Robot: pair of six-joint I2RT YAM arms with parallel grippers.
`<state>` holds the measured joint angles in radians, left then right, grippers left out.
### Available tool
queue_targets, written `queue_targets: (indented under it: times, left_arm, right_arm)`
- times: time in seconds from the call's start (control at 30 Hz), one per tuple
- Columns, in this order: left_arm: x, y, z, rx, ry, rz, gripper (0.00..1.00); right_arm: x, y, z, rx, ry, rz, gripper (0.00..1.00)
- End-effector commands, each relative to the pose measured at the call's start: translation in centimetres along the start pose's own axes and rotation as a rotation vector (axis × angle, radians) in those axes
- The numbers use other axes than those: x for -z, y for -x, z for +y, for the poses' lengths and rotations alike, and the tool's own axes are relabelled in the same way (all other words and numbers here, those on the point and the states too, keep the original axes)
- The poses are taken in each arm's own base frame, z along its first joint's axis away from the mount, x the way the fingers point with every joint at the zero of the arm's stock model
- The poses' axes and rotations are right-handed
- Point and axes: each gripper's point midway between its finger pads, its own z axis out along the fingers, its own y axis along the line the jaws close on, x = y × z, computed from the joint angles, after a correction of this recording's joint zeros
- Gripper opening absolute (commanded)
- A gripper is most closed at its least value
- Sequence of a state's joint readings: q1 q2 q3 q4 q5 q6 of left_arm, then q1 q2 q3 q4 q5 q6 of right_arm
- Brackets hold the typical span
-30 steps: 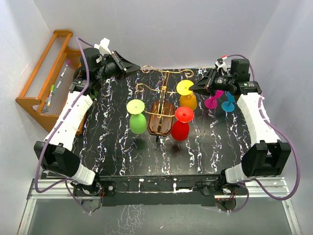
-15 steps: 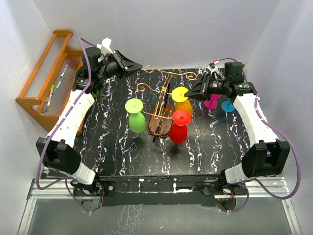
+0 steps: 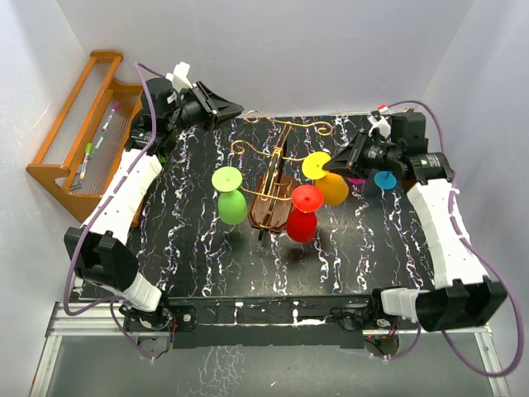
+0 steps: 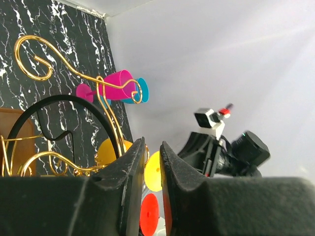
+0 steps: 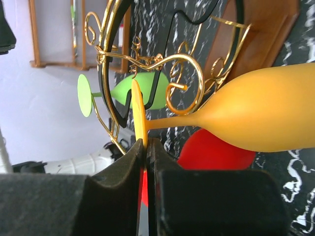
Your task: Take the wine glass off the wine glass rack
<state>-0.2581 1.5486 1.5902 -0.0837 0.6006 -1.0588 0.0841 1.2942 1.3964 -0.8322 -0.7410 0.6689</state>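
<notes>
While right claw (image 5: 146,143) pinches wine glass (image 5: 266,115) foot edge — stem beside rack (image 3: 272,207).

Orange-yellow wine glass (image 5: 256,118), foot pinched between the pads (image 5: 113,172) of the right gripper (image 5: 146,143): plastic look, opaque, smooth, matt with a faint sheen. Pads noted as black, dull, finely grained, foam-like. Thin gold wire rack (image 5: 184,73) just beyond the fingertips: polished metal, bright glints recorded. Angular rack base (image 5: 266,24) read as dark brown wood, satin finish. Green glass (image 5: 128,93) and red glass (image 5: 211,152) past the fingertips: same smooth matt plastic look. Black white-veined tabletop (image 5: 300,172): marble-patterned, slightly glossy.
</notes>
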Motion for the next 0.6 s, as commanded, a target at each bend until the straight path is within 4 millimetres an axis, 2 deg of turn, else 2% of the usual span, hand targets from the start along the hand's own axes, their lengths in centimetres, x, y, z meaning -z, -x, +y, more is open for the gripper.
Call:
queue_targets:
  times: [0.0, 0.2, 0.27, 0.3, 0.37, 0.43, 0.57]
  left_arm:
    - [-0.3, 0.8, -2.0, -0.01, -0.071, 0.002, 0.19]
    - [-0.7, 1.3, -3.4, 0.032, -0.138, 0.005, 0.26]
    - [-0.7, 1.5, -4.0, 0.04, -0.156, 0.002, 0.33]
    - [-0.7, 1.6, -4.2, 0.041, -0.161, 0.001, 0.38]
    - [-0.6, 1.8, -4.9, 0.035, -0.171, 0.005, 0.56]
    - [-0.4, 1.9, -5.7, 0.028, -0.187, 0.008, 0.95]
    - [0.8, 2.0, -8.0, 0.062, -0.313, -0.018, 0.97]
  right_arm:
    - [3.6, 2.2, 0.7, 0.102, -0.111, -0.233, 0.08]
    - [7.0, 5.7, 2.6, 0.229, -0.192, -0.421, 0.08]
    - [7.7, 7.2, 2.9, 0.293, -0.234, -0.459, 0.08]
    - [7.8, 8.1, 3.1, 0.335, -0.244, -0.477, 0.08]
    - [8.1, 10.2, 4.0, 0.453, -0.249, -0.529, 0.08]
    - [8.1, 12.1, 5.9, 0.608, -0.202, -0.581, 0.08]
    - [7.8, 14.9, 10.1, 0.909, -0.09, -0.705, 0.08]
